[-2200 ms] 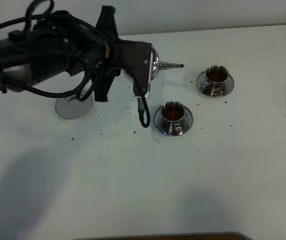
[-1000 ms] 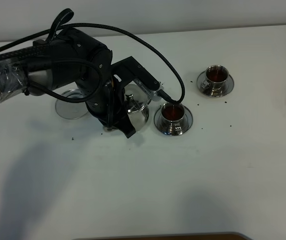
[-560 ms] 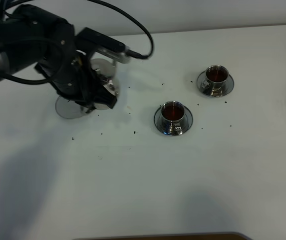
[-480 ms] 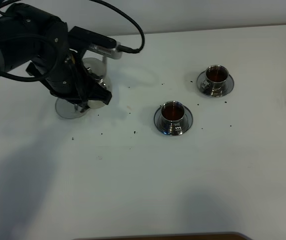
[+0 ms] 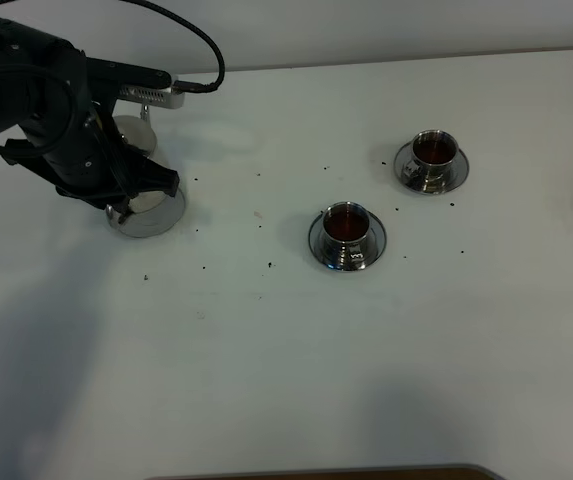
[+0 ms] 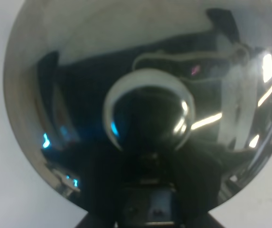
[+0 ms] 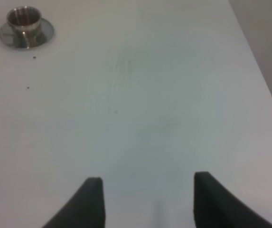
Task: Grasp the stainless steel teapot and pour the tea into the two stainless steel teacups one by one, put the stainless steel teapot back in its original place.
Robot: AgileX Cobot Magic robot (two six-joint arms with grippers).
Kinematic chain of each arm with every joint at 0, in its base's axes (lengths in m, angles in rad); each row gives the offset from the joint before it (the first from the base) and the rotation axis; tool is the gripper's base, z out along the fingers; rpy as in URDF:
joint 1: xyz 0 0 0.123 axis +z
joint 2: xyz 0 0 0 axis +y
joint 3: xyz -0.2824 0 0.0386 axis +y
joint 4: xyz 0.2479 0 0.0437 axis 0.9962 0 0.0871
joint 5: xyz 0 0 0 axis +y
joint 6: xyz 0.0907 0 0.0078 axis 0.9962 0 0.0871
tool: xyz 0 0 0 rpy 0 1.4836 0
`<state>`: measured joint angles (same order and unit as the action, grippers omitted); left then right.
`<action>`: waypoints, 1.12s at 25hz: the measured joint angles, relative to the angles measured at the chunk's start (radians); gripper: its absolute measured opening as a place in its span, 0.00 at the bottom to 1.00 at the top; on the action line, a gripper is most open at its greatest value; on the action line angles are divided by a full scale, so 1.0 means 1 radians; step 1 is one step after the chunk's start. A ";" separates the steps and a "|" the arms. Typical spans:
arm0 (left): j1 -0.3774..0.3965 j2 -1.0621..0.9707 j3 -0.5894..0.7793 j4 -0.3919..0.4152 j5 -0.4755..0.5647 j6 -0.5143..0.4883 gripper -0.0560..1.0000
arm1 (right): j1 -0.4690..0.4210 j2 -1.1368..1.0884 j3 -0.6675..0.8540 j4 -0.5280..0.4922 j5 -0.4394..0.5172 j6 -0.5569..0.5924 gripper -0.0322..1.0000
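White table (image 5: 266, 380), plain and matte, filling the whole scene. Small dark specks (image 5: 270, 264) scattered across the middle. Thin brown edge (image 5: 316, 472) along the near side, pale wall (image 5: 366, 25) at the far side.

Soft blur, dim overhead light

A white bench (image 5: 386, 360) is sprinkled with tiny dark specks. Two mirror-bright silver teacups (image 5: 347, 226) (image 5: 433, 150) stand on matching silver saucers (image 5: 318, 240) (image 5: 458, 172), each holding reddish-brown tea (image 5: 345, 223). At far left, a black robot arm (image 5: 36, 110) with black cables covers most of a silver teapot (image 6: 140, 95), whose polished dome reflects dark shapes, white streaks and small blue and pink glints. Beneath it a flat silver coaster (image 5: 161, 215) shines pale grey. The right pincer (image 7: 145, 199) shows two black fingers (image 7: 86, 202) against the white surface. A soft grey shadow lies on the near left.
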<state>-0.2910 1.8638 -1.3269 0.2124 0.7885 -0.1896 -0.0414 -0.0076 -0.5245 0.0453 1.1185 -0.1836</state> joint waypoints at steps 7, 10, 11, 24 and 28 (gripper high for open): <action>0.017 0.036 0.034 0.001 -0.102 -0.009 0.29 | 0.000 0.000 0.000 0.000 0.000 0.000 0.44; 0.018 0.055 0.034 0.001 -0.124 -0.009 0.29 | 0.000 0.000 0.000 0.000 0.000 0.000 0.44; 0.018 0.061 0.034 0.001 -0.125 -0.009 0.29 | 0.000 0.000 0.000 0.000 0.000 0.000 0.44; 0.021 0.115 0.034 0.001 -0.156 -0.010 0.29 | 0.000 0.000 0.000 0.000 0.000 0.000 0.44; 0.023 0.115 0.034 0.001 -0.156 -0.010 0.29 | 0.000 0.000 0.000 0.000 0.000 0.000 0.44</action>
<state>-0.2677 1.9792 -1.2927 0.2133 0.6324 -0.1991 -0.0414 -0.0076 -0.5245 0.0453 1.1185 -0.1836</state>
